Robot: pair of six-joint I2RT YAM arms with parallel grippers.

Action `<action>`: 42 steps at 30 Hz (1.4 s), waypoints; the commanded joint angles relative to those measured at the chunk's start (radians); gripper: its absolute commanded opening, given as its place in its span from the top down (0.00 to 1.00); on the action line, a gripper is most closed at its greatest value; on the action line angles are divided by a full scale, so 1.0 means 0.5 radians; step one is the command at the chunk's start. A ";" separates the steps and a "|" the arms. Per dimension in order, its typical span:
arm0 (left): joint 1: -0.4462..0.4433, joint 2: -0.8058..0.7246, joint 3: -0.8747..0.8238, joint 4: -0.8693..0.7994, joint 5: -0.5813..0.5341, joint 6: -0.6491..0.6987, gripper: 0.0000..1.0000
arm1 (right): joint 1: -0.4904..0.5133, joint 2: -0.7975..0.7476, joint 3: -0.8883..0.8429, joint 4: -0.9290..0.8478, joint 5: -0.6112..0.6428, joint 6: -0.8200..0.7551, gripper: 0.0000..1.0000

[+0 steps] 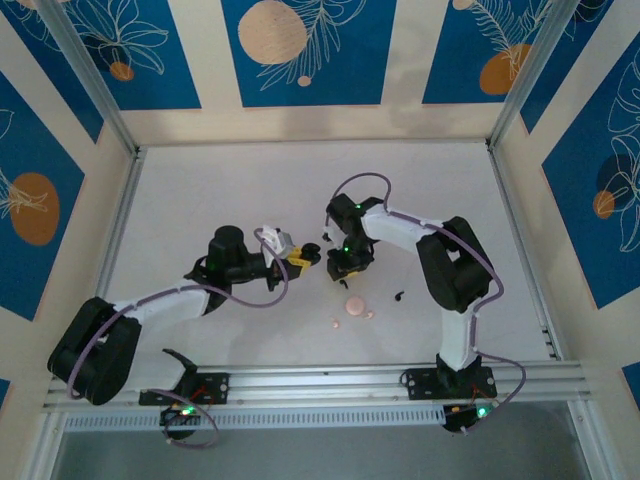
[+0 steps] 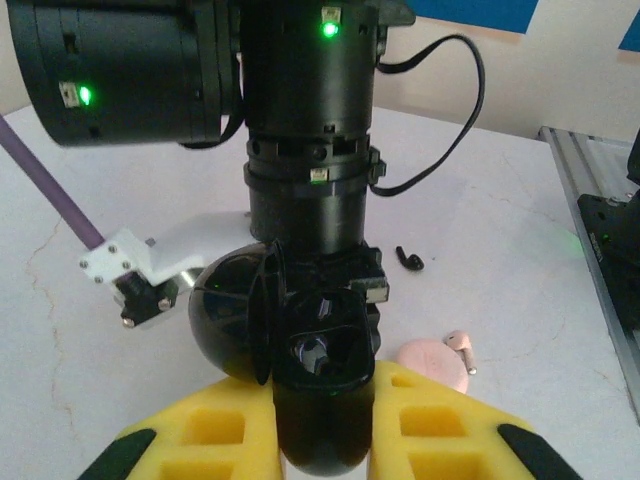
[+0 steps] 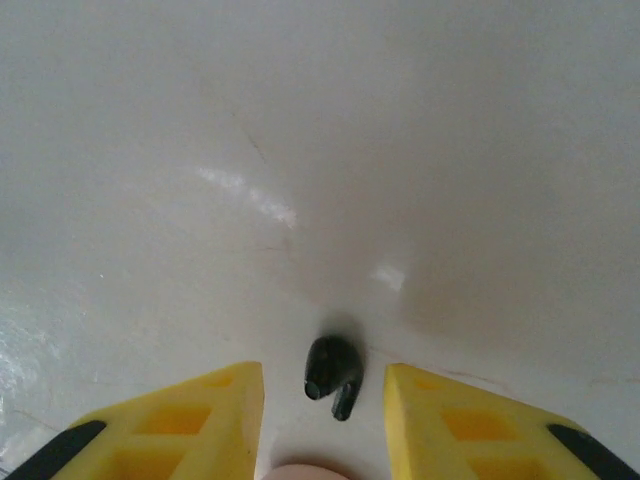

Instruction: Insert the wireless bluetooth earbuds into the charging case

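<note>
white table (image 1: 250, 190) ringed by blue patterned walls, seen from above: left claw (image 1: 300, 258) and right claw (image 1: 338, 268) meet at mid-frame, a pink case (image 1: 354, 305) just below them, a black earbud (image 1: 400, 296) further right.

left wrist view: left claw (image 2: 322, 390) clenched on an open black case (image 2: 320, 350), low centre.

right wrist view: right claw (image 3: 322, 378) released, a second black earbud (image 3: 332, 364) lying untouched between its fingers at bottom centre.

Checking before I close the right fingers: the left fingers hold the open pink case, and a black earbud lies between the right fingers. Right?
Not the colour: the case in the left fingers is black, as the left wrist view shows. It is open, and the black earbud does lie between the right fingers.
</note>
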 commanded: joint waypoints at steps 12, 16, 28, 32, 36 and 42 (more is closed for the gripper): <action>-0.003 -0.071 -0.052 -0.072 -0.034 0.046 0.81 | 0.061 0.104 0.096 -0.106 0.123 -0.018 0.69; -0.003 -0.079 -0.058 -0.081 -0.041 0.049 0.81 | 0.068 0.121 0.100 -0.109 0.141 -0.010 0.71; -0.005 -0.076 -0.070 -0.091 -0.056 0.058 0.81 | 0.077 0.130 0.073 -0.093 0.163 0.011 0.71; -0.005 -0.067 -0.074 -0.090 -0.052 0.056 0.81 | 0.078 0.126 0.058 -0.069 0.180 0.020 0.75; -0.004 -0.059 -0.085 -0.070 -0.054 0.043 0.81 | 0.081 0.082 0.007 -0.022 0.191 0.034 0.80; -0.004 -0.056 -0.098 -0.029 -0.109 0.012 0.81 | 0.082 -0.069 -0.110 0.111 0.188 0.071 0.81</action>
